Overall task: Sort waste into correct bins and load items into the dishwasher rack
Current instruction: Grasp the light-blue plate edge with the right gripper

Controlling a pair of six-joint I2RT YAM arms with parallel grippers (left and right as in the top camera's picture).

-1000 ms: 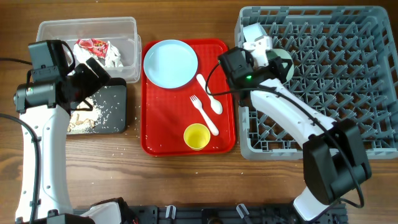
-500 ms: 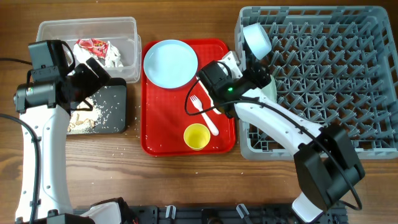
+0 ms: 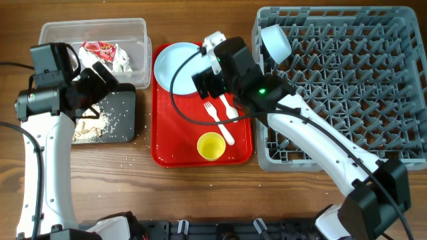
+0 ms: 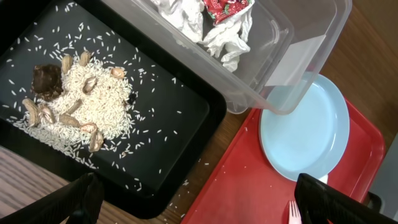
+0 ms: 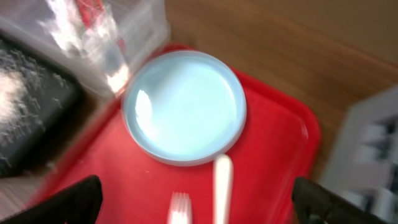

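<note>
My right gripper [image 3: 210,79] [image 5: 202,208] hovers open and empty over the red tray, just above the white fork [image 3: 215,115] [image 5: 180,208] and spoon [image 3: 230,110] [image 5: 222,186]. The pale blue plate [image 3: 177,67] [image 5: 183,106] lies ahead of it, and the yellow cup [image 3: 211,146] stands nearer the front. One pale bowl [image 3: 275,41] rests in the grey dishwasher rack [image 3: 353,87], at its back left corner. Wrapper and tissue [image 3: 101,52] [image 4: 214,15] lie in the clear tub [image 3: 60,33]. Food scraps [image 4: 68,99] lie in the black tray [image 3: 123,117]. The left gripper [image 3: 100,81] [image 4: 208,202] hangs open above the two bins.
The red serving tray [image 3: 167,133] sits between the bins and the rack. Loose rice grains dot the wooden table [image 3: 140,157] to the right of the black tray. The right arm [image 3: 313,140] crosses the rack's front left corner.
The right gripper opened and left a pale dish at the rack's left side. It then swung left from the rack to above the red tray. The left arm stayed still.
</note>
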